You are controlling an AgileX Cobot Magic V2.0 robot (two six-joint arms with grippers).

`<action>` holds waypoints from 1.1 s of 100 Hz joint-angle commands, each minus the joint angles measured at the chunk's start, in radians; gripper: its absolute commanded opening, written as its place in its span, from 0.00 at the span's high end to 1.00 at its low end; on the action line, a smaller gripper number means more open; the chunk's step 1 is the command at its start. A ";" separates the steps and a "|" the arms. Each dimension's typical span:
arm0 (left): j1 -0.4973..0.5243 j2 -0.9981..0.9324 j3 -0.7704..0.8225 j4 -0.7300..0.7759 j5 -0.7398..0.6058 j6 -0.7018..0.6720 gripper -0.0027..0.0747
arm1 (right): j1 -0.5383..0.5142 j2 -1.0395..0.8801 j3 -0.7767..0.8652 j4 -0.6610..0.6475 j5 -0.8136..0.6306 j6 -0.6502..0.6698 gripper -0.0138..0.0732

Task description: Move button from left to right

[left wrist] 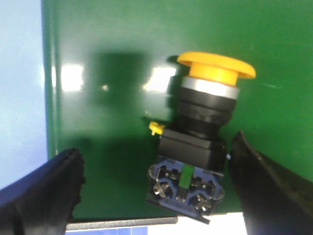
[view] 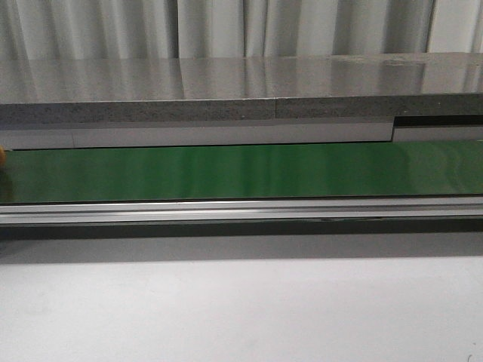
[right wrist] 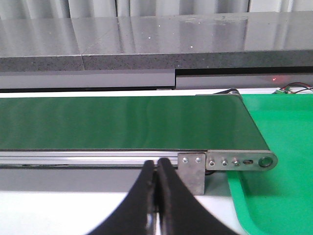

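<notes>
One button [left wrist: 200, 142] on the green belt [left wrist: 122, 49], lying tipped between my left pincer's [left wrist: 156, 191] spread fingers [left wrist: 44, 191], neither touching it: released. In the front view only an orange sliver shows at far left edge. Right pincer [right wrist: 157, 171] is clenched on nothing, low center, before the belt's rail [right wrist: 88, 157].

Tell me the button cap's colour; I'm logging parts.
Yellow-orange; the button cap shows best in the left wrist view.
</notes>
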 commanded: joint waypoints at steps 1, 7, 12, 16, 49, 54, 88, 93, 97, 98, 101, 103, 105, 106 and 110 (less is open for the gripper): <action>-0.006 -0.068 -0.029 -0.028 -0.012 0.007 0.20 | 0.000 -0.020 -0.015 -0.009 -0.080 -0.005 0.92; -0.006 -0.091 -0.029 -0.052 -0.011 0.030 0.20 | 0.000 -0.020 -0.015 -0.009 -0.080 -0.005 0.92; -0.006 -0.114 -0.029 -0.080 -0.004 0.052 0.20 | 0.000 -0.020 -0.015 -0.009 -0.080 -0.005 0.92; -0.006 -0.136 -0.029 -0.098 0.001 0.060 0.20 | 0.000 -0.020 -0.015 -0.009 -0.080 -0.005 0.92; -0.006 -0.370 0.031 -0.142 -0.032 0.094 0.20 | 0.000 -0.020 -0.015 -0.009 -0.080 -0.005 0.92; -0.006 -0.416 0.061 -0.154 -0.061 0.112 0.20 | 0.000 -0.020 -0.015 -0.009 -0.080 -0.005 0.92; -0.006 -0.874 0.393 -0.276 -0.305 0.197 0.21 | 0.000 -0.020 -0.015 -0.009 -0.080 -0.005 0.92; -0.006 -0.952 0.440 -0.276 -0.332 0.197 0.21 | 0.000 -0.020 -0.015 -0.009 -0.080 -0.005 0.92; -0.006 -1.002 0.472 -0.276 -0.347 0.197 0.21 | 0.000 -0.020 -0.015 -0.009 -0.080 -0.005 0.92; -0.006 -1.022 0.484 -0.276 -0.349 0.197 0.21 | 0.000 -0.020 -0.015 -0.009 -0.080 -0.005 0.92; -0.006 -1.060 0.509 -0.276 -0.353 0.197 0.21 | 0.000 -0.020 -0.015 -0.009 -0.080 -0.005 0.92; -0.006 -1.088 0.527 -0.276 -0.357 0.197 0.21 | 0.000 -0.020 -0.015 -0.009 -0.080 -0.005 0.92; -0.006 -1.116 0.544 -0.276 -0.360 0.197 0.21 | 0.000 -0.020 -0.015 -0.009 -0.080 -0.005 0.92; -0.006 -1.125 0.550 -0.276 -0.362 0.197 0.21 | 0.000 -0.020 -0.015 -0.009 -0.080 -0.005 0.92; -0.006 -1.178 0.584 -0.276 -0.366 0.197 0.21 | 0.000 -0.020 -0.015 -0.009 -0.080 -0.005 0.92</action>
